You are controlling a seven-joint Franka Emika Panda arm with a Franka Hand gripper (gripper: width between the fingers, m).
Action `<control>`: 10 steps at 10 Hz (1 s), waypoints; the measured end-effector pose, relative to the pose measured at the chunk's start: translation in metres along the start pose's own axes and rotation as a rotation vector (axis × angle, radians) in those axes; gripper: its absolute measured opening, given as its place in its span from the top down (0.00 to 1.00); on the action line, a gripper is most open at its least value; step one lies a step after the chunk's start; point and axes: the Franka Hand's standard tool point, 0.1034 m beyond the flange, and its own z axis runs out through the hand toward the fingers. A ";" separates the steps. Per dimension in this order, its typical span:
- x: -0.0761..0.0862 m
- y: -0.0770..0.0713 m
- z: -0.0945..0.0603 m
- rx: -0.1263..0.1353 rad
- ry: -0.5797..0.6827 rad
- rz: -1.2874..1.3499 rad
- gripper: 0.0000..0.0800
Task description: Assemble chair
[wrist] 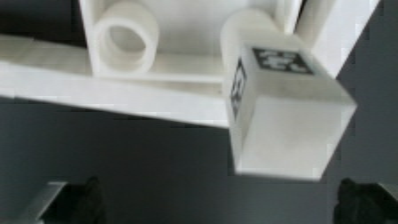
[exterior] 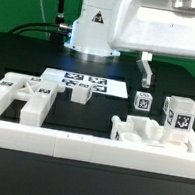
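The chair lies in loose white plastic pieces, each with black-and-white tags. Two cube-like blocks [exterior: 142, 102] [exterior: 179, 114] stand at the exterior view's right. In front of them lies a flat bracket-like piece [exterior: 143, 134]. My gripper [exterior: 177, 75] hangs open above these blocks and holds nothing. In the wrist view a tall tagged block [wrist: 285, 100] stands just beyond my gripper [wrist: 217, 205]. That block rests on a piece with a round hole [wrist: 125, 42]. Only the dark fingertips [wrist: 71, 200] show at the frame's edge.
More white chair pieces [exterior: 17, 96] and a small block [exterior: 81, 94] lie at the exterior view's left. The marker board [exterior: 85, 82] lies in front of the robot's base [exterior: 95, 30]. A long plain white rail [exterior: 88, 147] runs along the front.
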 end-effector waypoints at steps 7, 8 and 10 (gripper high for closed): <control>0.000 -0.014 0.016 0.033 -0.195 0.006 0.19; -0.001 -0.016 0.018 0.034 -0.198 0.004 0.19; -0.002 -0.017 0.019 0.034 -0.201 0.000 0.19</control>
